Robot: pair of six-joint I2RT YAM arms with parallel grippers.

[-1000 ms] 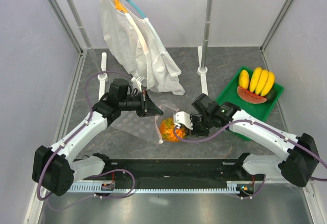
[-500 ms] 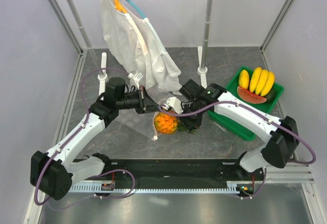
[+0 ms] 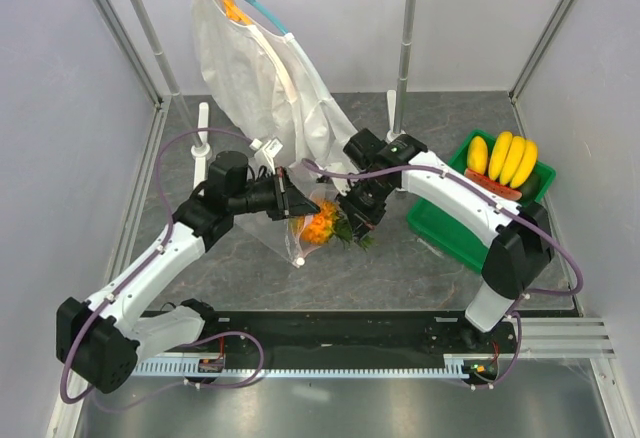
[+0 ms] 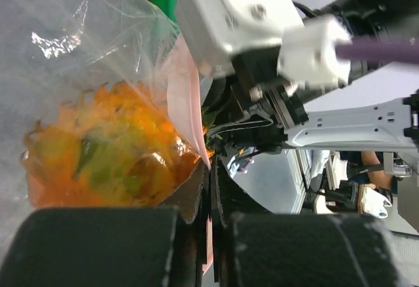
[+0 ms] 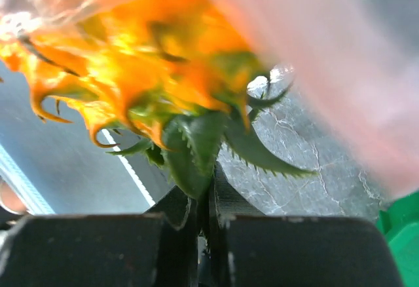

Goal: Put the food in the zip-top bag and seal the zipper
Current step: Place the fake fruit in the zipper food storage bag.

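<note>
The left gripper (image 4: 209,231) is clamped on the zip-top bag (image 4: 85,31) at its pinkish zipper (image 4: 184,97); the right gripper (image 5: 208,231) pinches the green leaves of the orange pineapple (image 5: 124,71), whose body sits inside the clear film with the leaves poking out; from above the bag's outline is hard to trace; beyond, a banana bunch (image 3: 505,158) and a watermelon slice (image 3: 497,191), partly behind the right arm, lie in the green tray (image 3: 440,230); farthest, a white garment (image 3: 260,78) hangs.

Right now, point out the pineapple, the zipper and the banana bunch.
pineapple (image 3: 318,226), top view, orange body.
zipper (image 4: 178,94), left wrist view, middle of the pink strip.
banana bunch (image 3: 505,158), top view, middle banana.
</note>
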